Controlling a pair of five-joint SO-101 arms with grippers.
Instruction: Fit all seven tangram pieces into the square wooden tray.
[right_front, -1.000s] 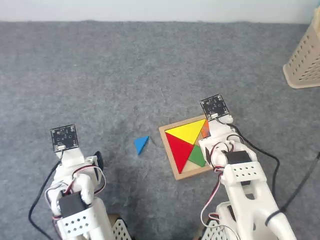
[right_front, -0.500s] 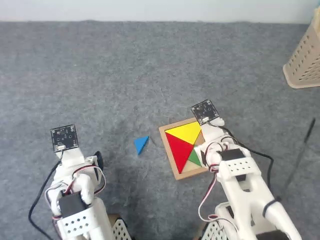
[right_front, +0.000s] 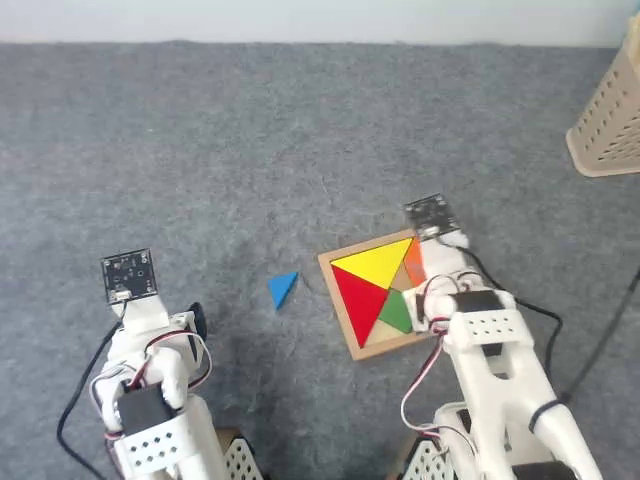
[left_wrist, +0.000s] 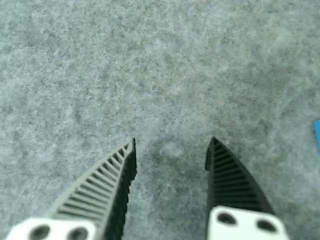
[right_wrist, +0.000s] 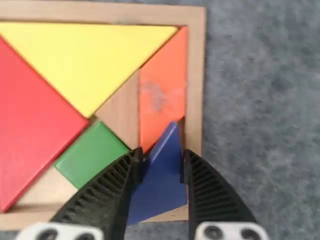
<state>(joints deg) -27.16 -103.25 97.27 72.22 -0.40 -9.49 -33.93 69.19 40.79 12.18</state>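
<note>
The square wooden tray (right_front: 337, 303) lies right of centre and holds a yellow triangle (right_front: 372, 264), a red triangle (right_front: 358, 300), a green piece (right_front: 394, 316) and an orange piece (right_front: 412, 258). My right arm (right_front: 470, 320) stands over its right side. In the right wrist view my right gripper (right_wrist: 161, 154) is shut on a dark blue piece (right_wrist: 162, 182), which overlaps the orange piece (right_wrist: 165, 95) and the tray rim (right_wrist: 196, 75). A light blue triangle (right_front: 283, 289) lies on the carpet left of the tray. My left gripper (left_wrist: 172, 145) is open over bare carpet.
Bare wood (right_wrist: 120, 112) shows between the yellow triangle (right_wrist: 85, 55), the green piece (right_wrist: 90, 155) and the orange piece. A beige slotted basket (right_front: 610, 110) stands at the far right. Grey carpet covers the table.
My right arm swung left over the tray's middle, covering the orange piece, then came back to the tray's right side. The left arm has kept still.
</note>
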